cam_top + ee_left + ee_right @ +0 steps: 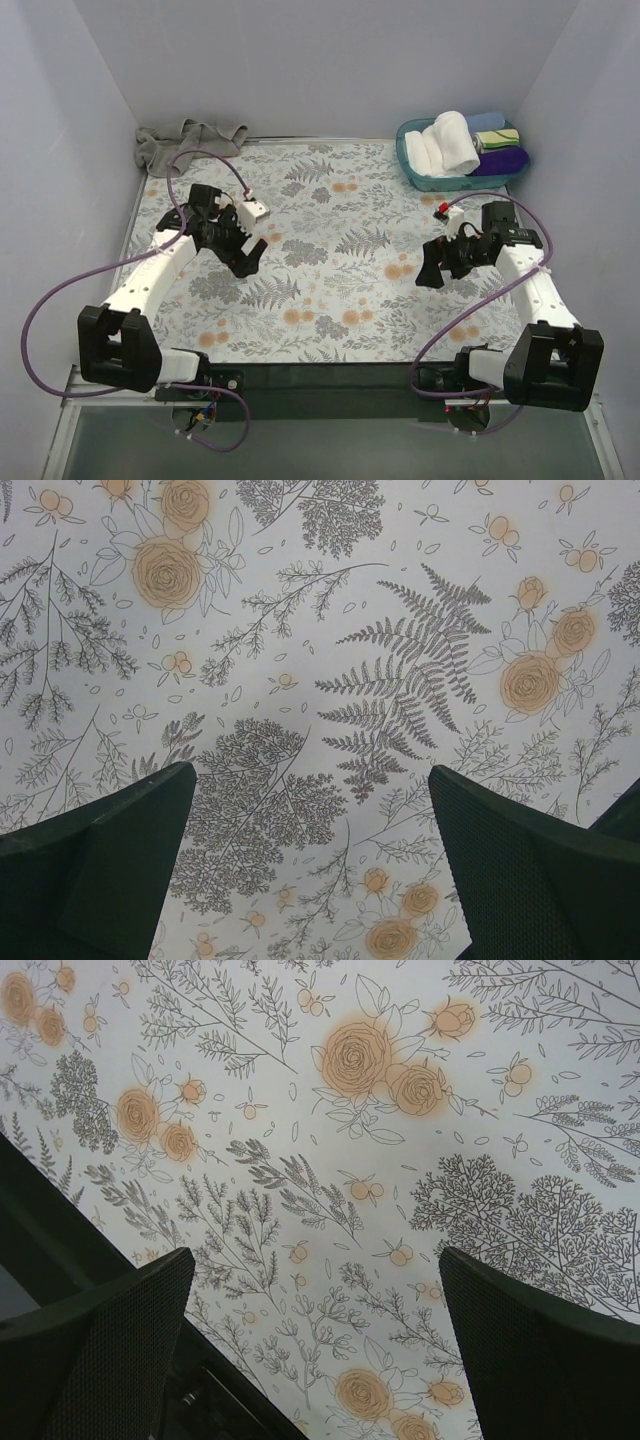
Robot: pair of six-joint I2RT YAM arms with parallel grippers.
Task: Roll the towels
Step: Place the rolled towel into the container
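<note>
One grey towel (187, 139) (crumpled) well beyond the left gripper (250, 256)

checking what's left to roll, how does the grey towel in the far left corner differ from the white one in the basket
The grey towel lies crumpled loose; the white towel looks rolled into a bundle. The grey towel sits on the table; the white towel is packed in the teal basket among other cloths. Both lie at the far edge.

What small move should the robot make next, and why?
Probably the left gripper should reach toward the crumpled grey towel in the far left corner. It and the right gripper are open and empty, and that towel lies unrolled on its side.
</note>
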